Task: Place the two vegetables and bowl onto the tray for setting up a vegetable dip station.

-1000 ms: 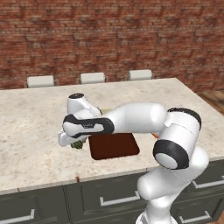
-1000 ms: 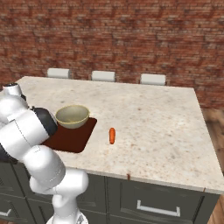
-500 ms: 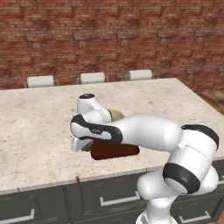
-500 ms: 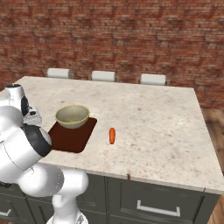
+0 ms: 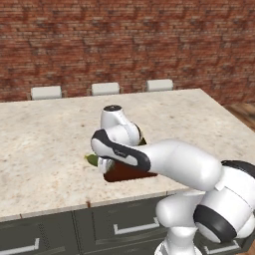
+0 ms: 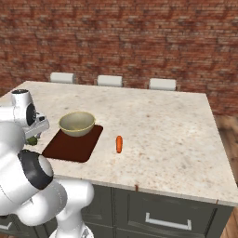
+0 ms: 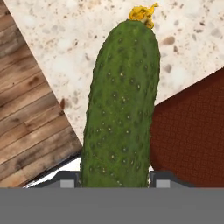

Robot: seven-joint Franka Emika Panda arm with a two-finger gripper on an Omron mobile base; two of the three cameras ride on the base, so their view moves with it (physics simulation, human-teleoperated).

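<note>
My gripper (image 7: 113, 179) is shut on the dark-green cucumber (image 7: 120, 105), which sits between both fingertips (image 7: 66, 180). From the left base, the cucumber (image 5: 92, 160) pokes out of the hand just left of the reddish-brown tray (image 5: 130, 173). In the right base view, the gripper (image 6: 33, 136) holds the cucumber (image 6: 31, 140) beside the tray's (image 6: 69, 148) left edge. The beige bowl (image 6: 77, 123) rests on the tray's far end. The orange carrot (image 6: 119, 143) lies on the counter right of the tray.
The speckled stone counter (image 6: 158, 125) stretches wide to the right and behind the tray. Its front edge and the wooden floor (image 7: 26, 127) show beside the cucumber in the hand view. Three white chair backs (image 5: 105, 88) line the far side.
The hand carrying the cucumber has shifted a little toward the tray's left edge, and the arm's elbow has swung outward and lower, away from the tray.
</note>
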